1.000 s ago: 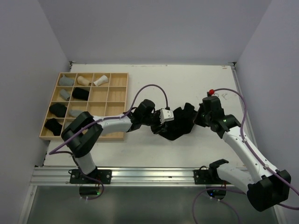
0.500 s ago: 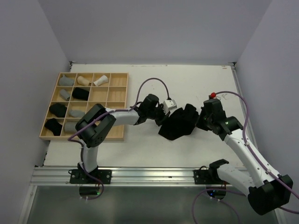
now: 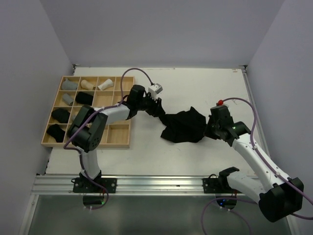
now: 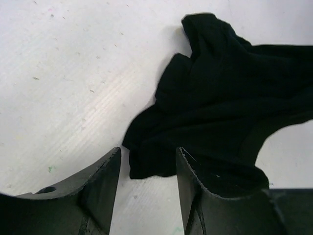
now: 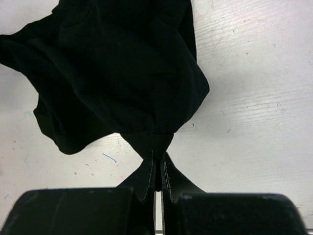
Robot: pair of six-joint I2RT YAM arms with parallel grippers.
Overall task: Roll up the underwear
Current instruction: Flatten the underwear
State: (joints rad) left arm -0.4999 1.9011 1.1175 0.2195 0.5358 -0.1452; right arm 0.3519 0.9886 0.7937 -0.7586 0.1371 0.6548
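Left hand [image 3: 159, 108], seen from above, sits just left of the black underwear [image 3: 183, 126] crumpled mid surface [image 3: 205, 83]. Right hand [image 3: 209, 128] is at its right edge. Rolls [image 3: 84, 98] sit in the wooden grid tray [image 3: 98, 77], far left.
Left wrist: fingers [image 4: 102, 176] apart, holding nothing, with the underwear's corner [image 4: 146, 164] showing between the tips.
Right wrist: right hand [image 5: 157, 169] pinched together on a fold of the underwear [image 5: 122, 73].

A wooden tray [image 3: 98, 77] takes up the worktop's [image 3: 205, 83] left edge, with the left arm [image 3: 115, 113] stretched across its right side. The black underwear [image 3: 183, 126] lies mid-table, and the right arm [image 3: 249, 152] reaches it from the near right corner. Bare surface runs along the far edge into the far right corner.
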